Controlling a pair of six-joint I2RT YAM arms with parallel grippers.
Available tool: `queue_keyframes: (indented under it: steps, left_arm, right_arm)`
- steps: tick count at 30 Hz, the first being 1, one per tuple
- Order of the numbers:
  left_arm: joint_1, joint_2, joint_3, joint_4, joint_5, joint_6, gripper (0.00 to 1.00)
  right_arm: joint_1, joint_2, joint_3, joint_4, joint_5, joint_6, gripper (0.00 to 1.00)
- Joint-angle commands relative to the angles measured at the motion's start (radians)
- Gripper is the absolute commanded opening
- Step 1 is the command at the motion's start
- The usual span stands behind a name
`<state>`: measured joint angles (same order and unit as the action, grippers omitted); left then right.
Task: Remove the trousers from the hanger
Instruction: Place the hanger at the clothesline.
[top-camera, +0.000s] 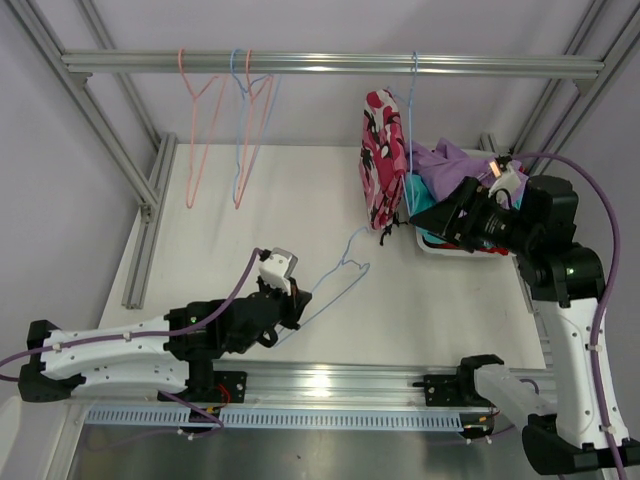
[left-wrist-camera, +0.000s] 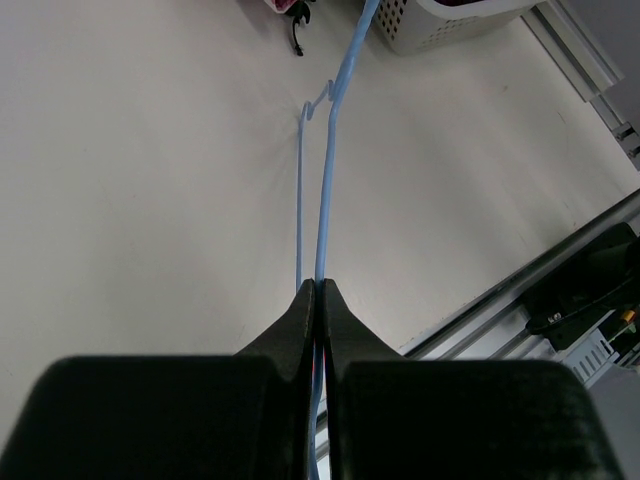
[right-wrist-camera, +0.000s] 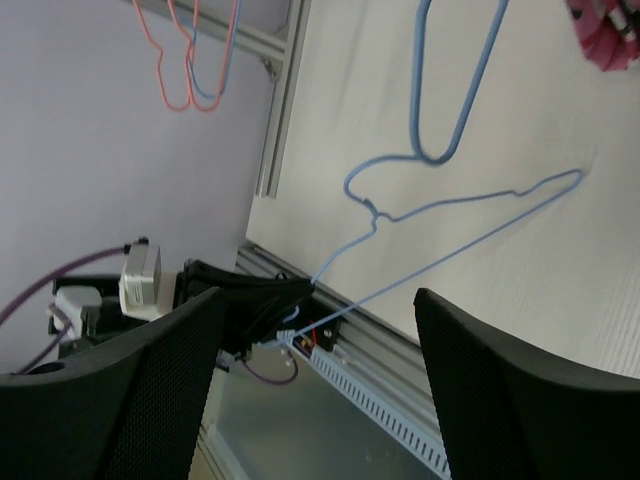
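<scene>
White counter (top-camera: 300, 200): fills the middle of the top view, bare apart from the basket at its right edge.
Metal rail (top-camera: 330, 63): runs across the upper part of the frame and carries the hanging hangers.
Basket (top-camera: 432, 246): white, right of centre; lilac trousers (top-camera: 445, 165) are heaped on top, with teal trousers (top-camera: 420, 195) showing beneath them.
Camouflage trousers (top-camera: 382, 170): the pink pair with white and black blotches hangs just left of the basket, apparently draped on the blue hanger (top-camera: 412, 110) that hooks the rail above it.
Empty hangers (top-camera: 215, 130): pink and blue ones, upper left, with nothing on them.
Loose hanger (top-camera: 340, 275): light blue wire, bare, held above the counter by the left tool, below centre.
Left tool (top-camera: 290, 300): pressed together, pinching the wire of the loose hanger at its lower end.
Right tool (top-camera: 445, 215): spread wide with nothing between its fingers, hovering over the basket just beside the camouflage pair.
Step in hand: one stripped hanger is being dealt with on the left, and the camouflage pair looks like the last one left to take down.
Next move: the right tool likely has to close on a fold of the camouflage cloth and draw it clear of the wire without dragging the hanger off the rail.
</scene>
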<state>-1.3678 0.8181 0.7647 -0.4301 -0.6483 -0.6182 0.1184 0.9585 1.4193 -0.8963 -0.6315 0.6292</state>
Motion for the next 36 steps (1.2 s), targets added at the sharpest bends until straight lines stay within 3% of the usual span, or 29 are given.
queue_keyframes:
  steps: [1, 5, 8, 12, 21, 27, 36]
  left_arm:
    - [-0.007, -0.005, 0.022, 0.051, -0.036, 0.015, 0.01]
    - [-0.007, 0.009, 0.038, 0.054, -0.037, 0.023, 0.01]
    - [-0.007, 0.006, 0.035, 0.057, -0.036, 0.018, 0.00]
    - [-0.007, 0.003, 0.030, 0.056, -0.047, 0.020, 0.00]
    - [-0.007, -0.002, 0.021, 0.062, -0.051, 0.028, 0.01]
    - [-0.007, -0.013, 0.008, 0.065, -0.056, 0.028, 0.01]
    - [-0.007, -0.040, -0.011, 0.068, -0.065, 0.026, 0.00]
  right_arm:
    - [0.078, -0.058, -0.072, 0.078, 0.022, 0.042, 0.80]
    - [0.245, 0.038, -0.031, 0.102, 0.198, -0.003, 0.80]
    - [0.354, 0.138, 0.064, 0.089, 0.251, -0.033, 0.80]
    - [0.486, 0.186, 0.063, 0.093, 0.358, -0.023, 0.81]
    - [0.705, 0.013, -0.345, 0.356, 0.547, 0.154, 0.81]
    - [0.871, -0.023, -0.493, 0.520, 0.737, 0.262, 0.81]
    - [0.902, -0.053, -0.672, 0.809, 0.811, 0.406, 0.80]
